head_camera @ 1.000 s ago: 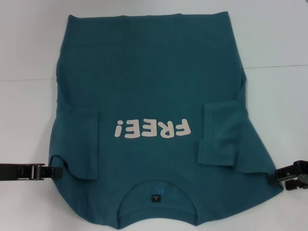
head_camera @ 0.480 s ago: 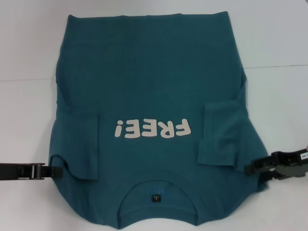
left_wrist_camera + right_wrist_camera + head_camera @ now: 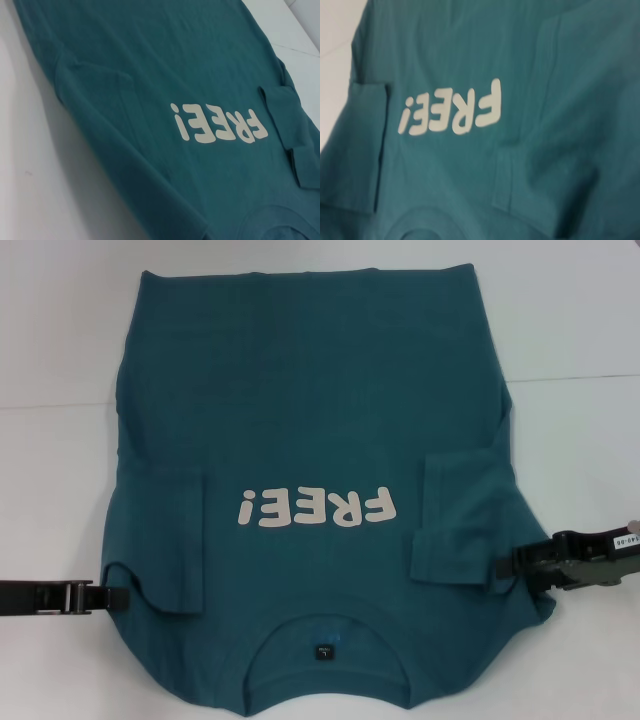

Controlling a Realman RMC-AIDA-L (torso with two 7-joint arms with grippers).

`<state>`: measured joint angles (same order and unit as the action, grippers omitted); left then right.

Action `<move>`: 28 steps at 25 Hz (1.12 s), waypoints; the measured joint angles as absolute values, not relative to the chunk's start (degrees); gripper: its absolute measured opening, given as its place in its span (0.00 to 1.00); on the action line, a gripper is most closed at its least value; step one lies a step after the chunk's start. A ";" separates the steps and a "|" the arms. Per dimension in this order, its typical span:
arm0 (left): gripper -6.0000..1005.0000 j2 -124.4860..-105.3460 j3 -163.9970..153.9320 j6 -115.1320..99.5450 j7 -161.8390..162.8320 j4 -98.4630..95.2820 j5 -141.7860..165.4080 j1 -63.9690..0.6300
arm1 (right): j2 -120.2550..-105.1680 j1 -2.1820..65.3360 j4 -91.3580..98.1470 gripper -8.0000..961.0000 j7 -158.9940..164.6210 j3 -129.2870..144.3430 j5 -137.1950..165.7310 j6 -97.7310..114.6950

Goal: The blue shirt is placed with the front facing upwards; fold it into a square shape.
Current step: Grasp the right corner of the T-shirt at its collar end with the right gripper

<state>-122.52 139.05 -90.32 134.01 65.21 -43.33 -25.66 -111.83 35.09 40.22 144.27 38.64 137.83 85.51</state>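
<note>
The blue shirt [image 3: 310,410] lies front up on the white table, its collar [image 3: 325,630] on the near side and the off-white "FREE!" print [image 3: 312,508] upside down to me. Both sleeves are folded inward: one [image 3: 170,540] on the left, one [image 3: 460,520] on the right. My left gripper [image 3: 118,596] rests at the shirt's left shoulder edge. Over the right shoulder, beside the folded sleeve, my right gripper [image 3: 505,565] is shut on the cloth, and the shoulder corner is drawn inward. The left wrist view shows the shirt [image 3: 165,65], as does the right wrist view [image 3: 470,50].
Bare white table [image 3: 60,340] surrounds the shirt on the left, right and far side. A faint seam [image 3: 570,376] crosses the tabletop. The shirt's collar end reaches the table's near edge.
My right gripper has moved left, from outside the shirt's right shoulder corner to over the shoulder, and that corner has come inward with it. The left gripper has stayed still.
</note>
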 joint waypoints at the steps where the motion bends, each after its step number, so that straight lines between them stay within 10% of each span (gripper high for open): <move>1: 0.04 -122.52 139.20 -90.31 133.87 65.21 -43.33 -25.66 | -111.65 35.08 40.09 0.76 144.21 38.64 137.37 85.24; 28: 0.04 -122.43 140.14 -90.11 132.91 64.72 -43.42 -26.02 | -111.70 42.35 31.28 0.77 140.88 39.45 135.31 76.70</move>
